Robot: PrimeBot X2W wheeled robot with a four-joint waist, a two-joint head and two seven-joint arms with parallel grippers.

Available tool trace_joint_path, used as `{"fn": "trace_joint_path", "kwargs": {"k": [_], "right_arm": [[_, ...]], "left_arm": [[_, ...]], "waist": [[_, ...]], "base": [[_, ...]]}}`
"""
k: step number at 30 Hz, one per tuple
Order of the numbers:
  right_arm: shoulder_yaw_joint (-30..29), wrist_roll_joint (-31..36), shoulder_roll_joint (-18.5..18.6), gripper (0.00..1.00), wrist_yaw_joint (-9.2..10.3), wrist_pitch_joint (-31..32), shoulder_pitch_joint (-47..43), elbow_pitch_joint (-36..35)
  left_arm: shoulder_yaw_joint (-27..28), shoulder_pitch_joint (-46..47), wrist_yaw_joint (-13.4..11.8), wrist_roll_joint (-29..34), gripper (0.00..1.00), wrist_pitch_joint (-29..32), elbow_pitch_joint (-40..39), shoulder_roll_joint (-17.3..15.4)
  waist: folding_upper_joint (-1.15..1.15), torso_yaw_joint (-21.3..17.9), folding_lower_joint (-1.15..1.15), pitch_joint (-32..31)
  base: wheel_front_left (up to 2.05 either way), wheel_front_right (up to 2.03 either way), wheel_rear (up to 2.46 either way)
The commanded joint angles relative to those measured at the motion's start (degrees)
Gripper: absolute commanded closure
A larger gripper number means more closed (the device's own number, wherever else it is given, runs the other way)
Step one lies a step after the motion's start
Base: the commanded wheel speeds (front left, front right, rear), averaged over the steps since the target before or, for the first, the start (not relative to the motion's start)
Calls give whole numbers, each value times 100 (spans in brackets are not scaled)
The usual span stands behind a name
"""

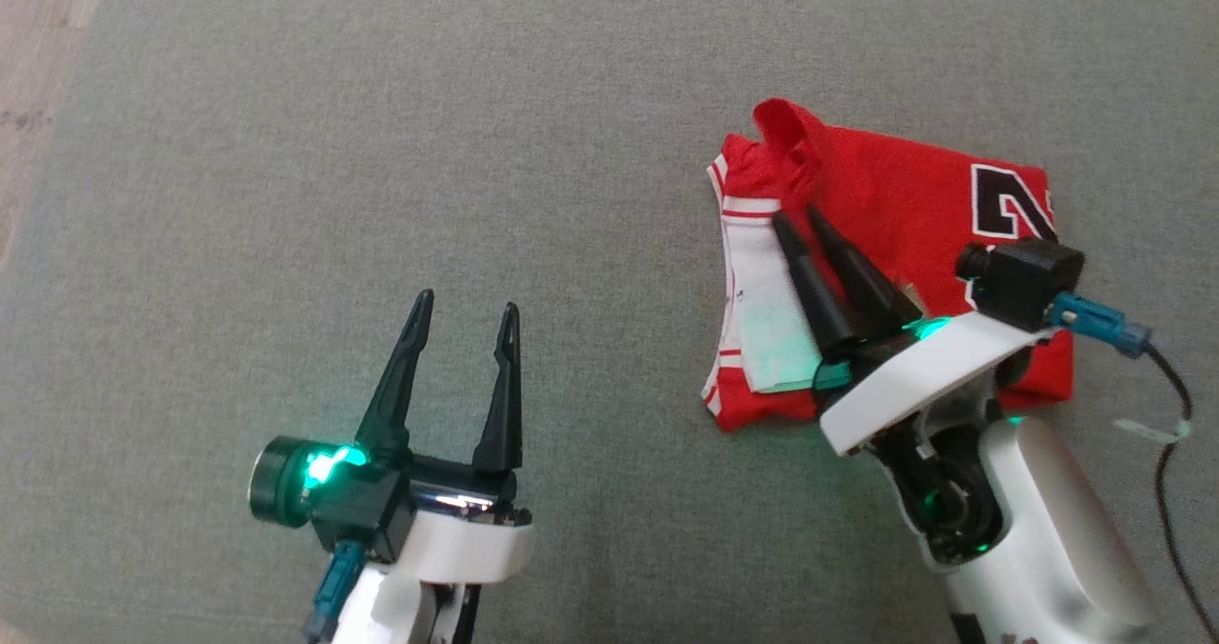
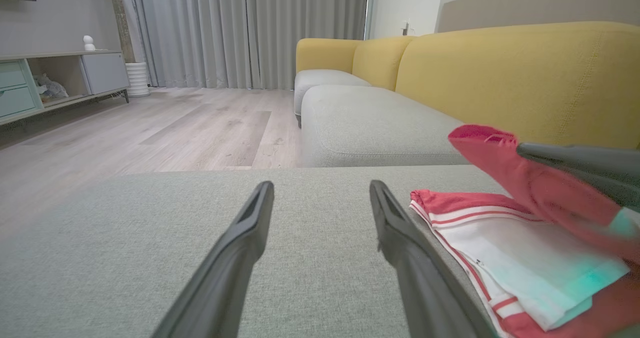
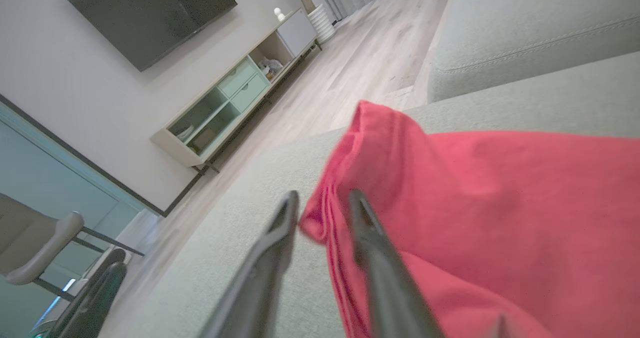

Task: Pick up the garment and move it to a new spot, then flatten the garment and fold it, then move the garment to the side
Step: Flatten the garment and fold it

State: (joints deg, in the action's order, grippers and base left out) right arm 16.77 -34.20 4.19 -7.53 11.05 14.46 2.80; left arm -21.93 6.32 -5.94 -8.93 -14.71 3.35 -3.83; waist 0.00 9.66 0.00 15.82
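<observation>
The red garment [image 1: 905, 196] lies folded on the grey cushion at the right, with white striped trim along its left edge and a black number at its far right. One red flap [image 3: 380, 143] stands up at the far left corner. My right gripper [image 1: 798, 213] rests over the garment's left part, its jaws slightly parted, and the flap's edge sits between the fingertips [image 3: 356, 198]. That raised flap [image 2: 500, 168] and a right finger [image 2: 575, 160] also show in the left wrist view. My left gripper [image 1: 467, 301] stands open and holds nothing, well left of the garment [image 2: 525, 258].
The wide grey cushion [image 1: 381, 149] stretches to the left of the garment. Wood floor [image 1: 38, 53] borders its far left edge. A yellow sofa back [image 2: 500, 73] rises behind. A dark cable [image 1: 1167, 434] hangs by my right wrist.
</observation>
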Motion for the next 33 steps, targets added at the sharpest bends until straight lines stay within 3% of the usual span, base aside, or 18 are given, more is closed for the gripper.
{"fn": "trace_joint_path", "kwargs": {"k": [1, 4, 8, 13, 20, 24, 33], "right_arm": [[196, -129, -114, 0, 4, -102, 132, -210], [318, -239, -114, 0, 4, -222, 182, -306], [194, -142, 203, 0, 4, -560, 202, -476], [-216, -49, 711, 0, 4, -1399, -2, -546], [-617, 426, 1146, 0, 4, -2470, -579, -7], [-692, 701, 1180, 0, 4, -2587, -864, 329], [-940, 2032, 662, 0, 4, -2603, -1731, 671]], "left_arm": [[229, 70, 19, 59, 0, -29, -153, 37], [264, 57, 27, 61, 0, -29, -138, 55], [319, 26, 51, 61, 0, -29, -92, 69], [452, -46, 58, -8, 0, -29, -127, 81], [663, -291, 80, -86, 0, -29, -170, 89], [710, -435, 129, -118, 0, -29, -140, 91], [821, -1019, 257, -148, 0, -29, 69, 94]], "waist": [[0, 2, 0, 4], [0, -37, 0, -15], [0, -133, 0, -110], [0, -302, 0, -291], [0, -563, 0, -641], [0, -642, 0, -832], [0, -776, 0, -1443]], "base": [[0, 0, 0], [0, 0, 0], [0, 0, 0], [0, 0, 0], [0, 0, 0], [0, 0, 0], [0, 0, 0]]}}
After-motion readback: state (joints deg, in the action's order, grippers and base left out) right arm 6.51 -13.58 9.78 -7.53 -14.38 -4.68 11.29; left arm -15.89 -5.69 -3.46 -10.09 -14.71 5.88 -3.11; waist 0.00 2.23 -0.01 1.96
